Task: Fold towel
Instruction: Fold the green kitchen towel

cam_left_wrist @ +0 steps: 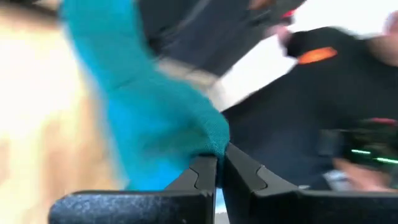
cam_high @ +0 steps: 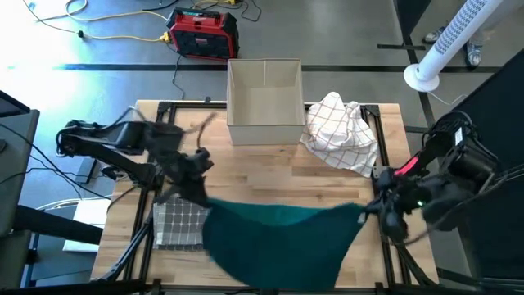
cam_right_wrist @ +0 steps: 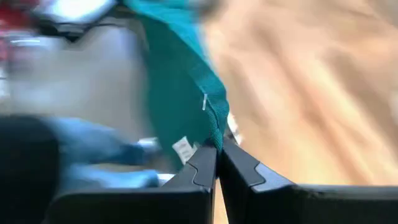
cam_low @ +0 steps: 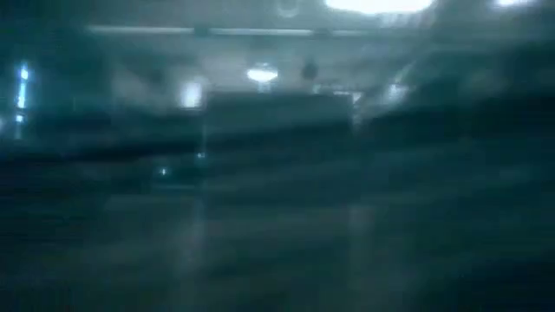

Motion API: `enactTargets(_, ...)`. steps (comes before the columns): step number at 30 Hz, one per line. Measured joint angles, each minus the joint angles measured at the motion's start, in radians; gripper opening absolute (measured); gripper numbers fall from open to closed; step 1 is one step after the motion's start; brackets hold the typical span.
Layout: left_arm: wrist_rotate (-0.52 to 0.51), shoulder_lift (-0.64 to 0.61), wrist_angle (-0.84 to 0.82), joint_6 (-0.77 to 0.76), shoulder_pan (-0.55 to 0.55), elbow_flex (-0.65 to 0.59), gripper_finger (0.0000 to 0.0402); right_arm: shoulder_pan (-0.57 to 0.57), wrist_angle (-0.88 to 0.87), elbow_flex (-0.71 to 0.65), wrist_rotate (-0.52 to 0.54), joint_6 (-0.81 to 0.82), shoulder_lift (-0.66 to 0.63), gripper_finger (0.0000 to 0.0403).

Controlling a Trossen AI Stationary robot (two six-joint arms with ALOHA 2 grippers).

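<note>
your left gripper (cam_high: 199, 190) and right gripper (cam_high: 370, 210) each pinch a top corner of the teal towel (cam_high: 278, 238), stretching it across the lower middle of the high view above the tabletop (cam_high: 270, 176). a checked cloth (cam_high: 340, 131) lies upper right, beside the box (cam_high: 264, 100).

Dim teal blur, nothing distinguishable.
</note>
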Motion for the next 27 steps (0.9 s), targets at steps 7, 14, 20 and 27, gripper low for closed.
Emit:
enactTargets(7, -0.150, 0.124, -0.204, 0.185, 0.083, -0.013, 0.0001, -0.049, 0.035, -0.187, 0.075, -0.036, -0.033, 0.0000)
enactTargets(14, -0.158, 0.217, -0.203, 0.329, 0.147, -0.065, 0.0000, -0.110, 0.014, -0.426, 0.025, 0.038, -0.047, 0.0000)
enactTargets(20, -0.340, 0.227, -0.217, 0.388, 0.233, -0.123, 0.0000, -0.174, 0.016, -0.580, 0.034, 0.057, -0.051, 0.0000)
enactTargets(27, -0.353, 0.227, -0.160, 0.453, 0.310, -0.182, 0.0000, -0.249, 0.017, -0.701, 0.079, 0.009, -0.051, 0.0000)
